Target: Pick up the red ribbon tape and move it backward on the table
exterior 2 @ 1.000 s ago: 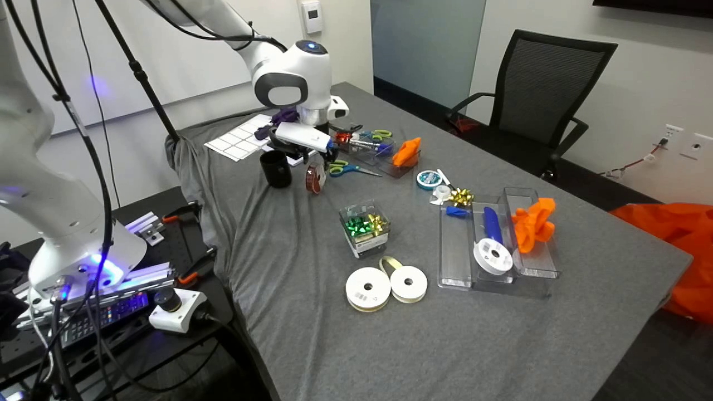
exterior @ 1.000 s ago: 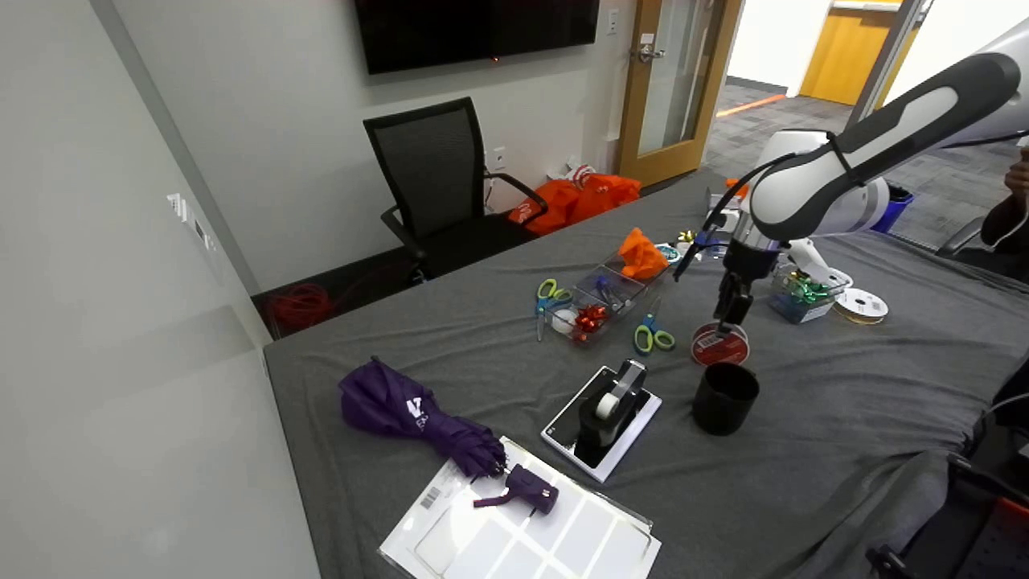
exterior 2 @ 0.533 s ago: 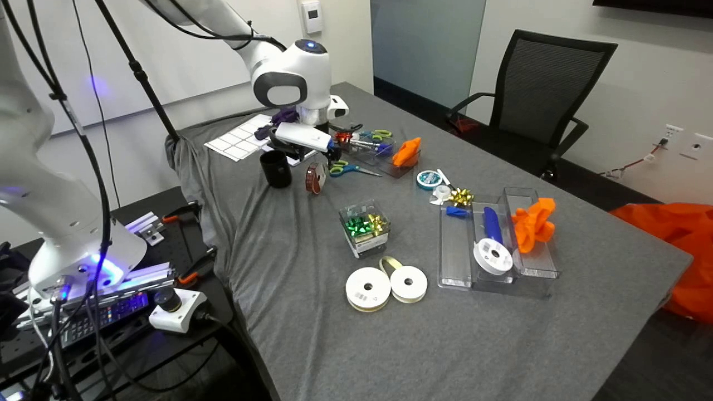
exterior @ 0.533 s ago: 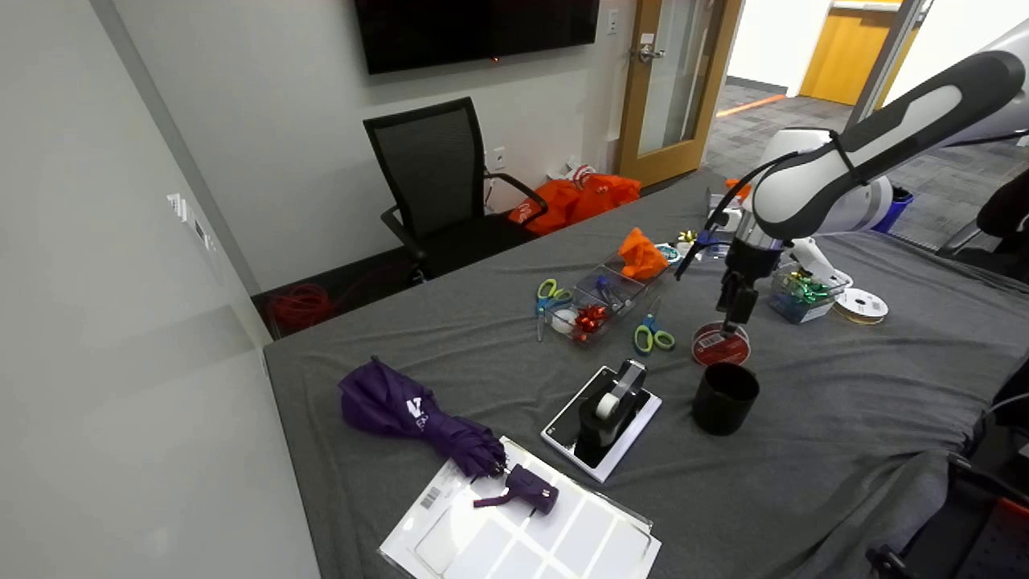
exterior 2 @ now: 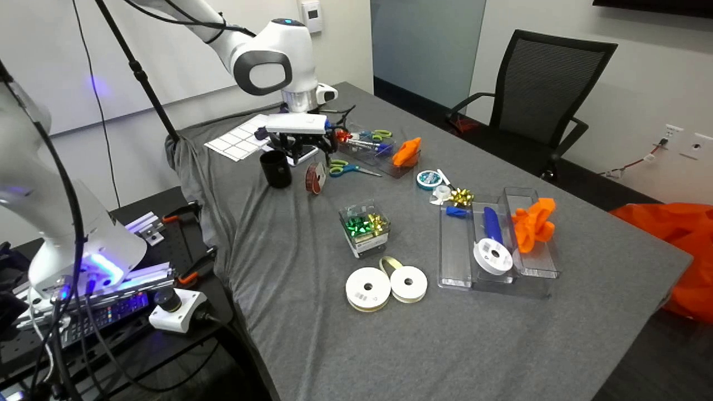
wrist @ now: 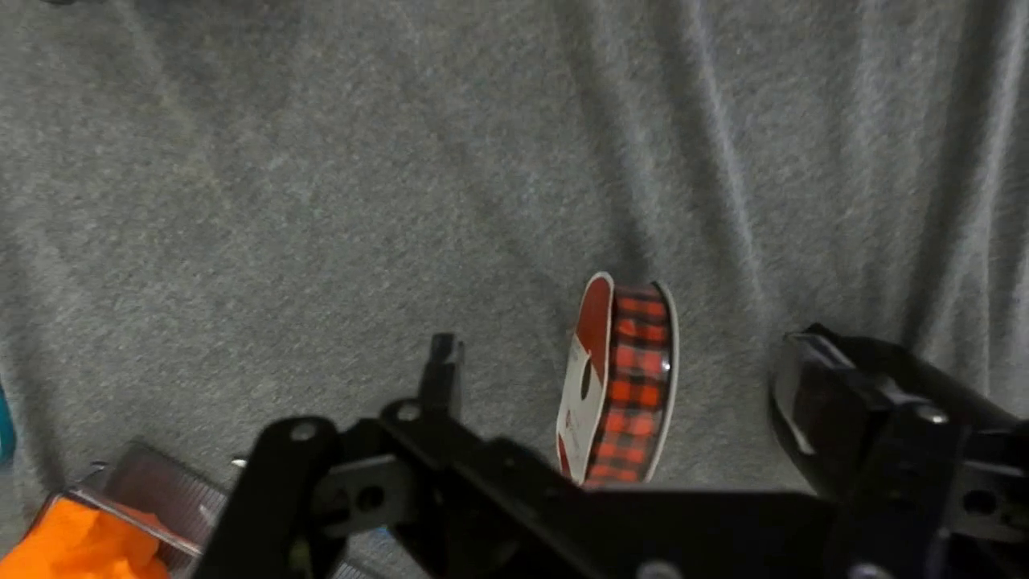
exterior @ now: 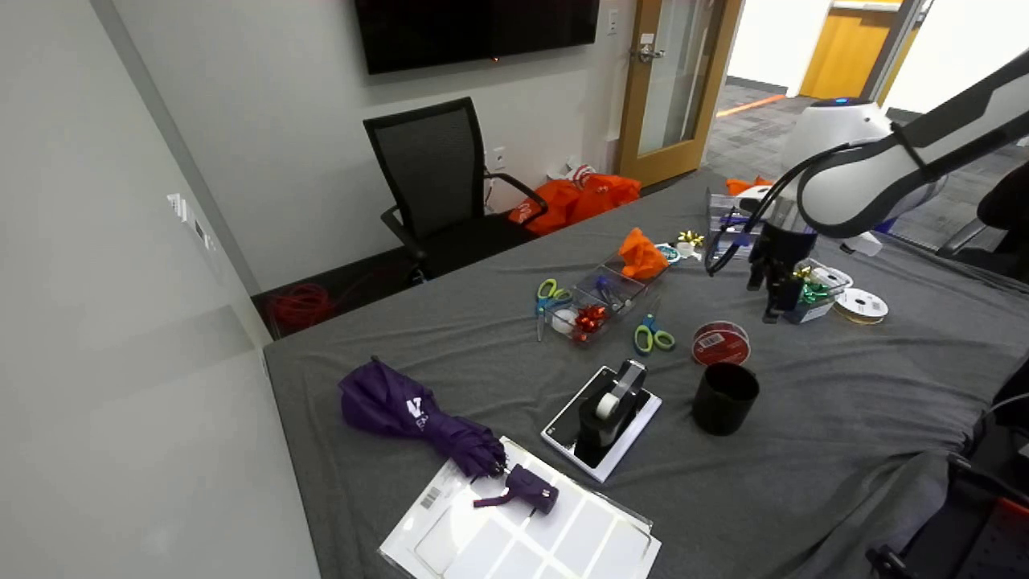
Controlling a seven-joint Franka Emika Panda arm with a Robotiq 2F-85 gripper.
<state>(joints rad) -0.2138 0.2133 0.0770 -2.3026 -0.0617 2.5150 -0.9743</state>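
Note:
The red ribbon tape [exterior: 721, 343] stands on its rim on the dark grey cloth-covered table [exterior: 836, 450]; it also shows in an exterior view [exterior 2: 315, 178]. In the wrist view the red-and-black checked roll [wrist: 635, 386] lies between my two fingertips, bare cloth on both sides; its lower end is hidden by the gripper body. My gripper [wrist: 627, 350] is open and empty, with its fingers apart from the roll. In the exterior views the gripper [exterior: 768, 301] hangs above the table near the roll, touching nothing visible [exterior 2: 309, 153].
A black mug [exterior: 725, 398] stands close beside the roll. Blue-green scissors [exterior: 653, 336], a clear divided tray [exterior: 608, 289] and a tape dispenser [exterior: 608, 410] are nearby. A clear box with bows [exterior 2: 365, 228] and white ribbon rolls [exterior 2: 368, 288] stand on the other side.
The gripper has risen and moved away from the roll, rightward in an exterior view, after its fingertips were at the roll's top. The roll and other items have not moved.

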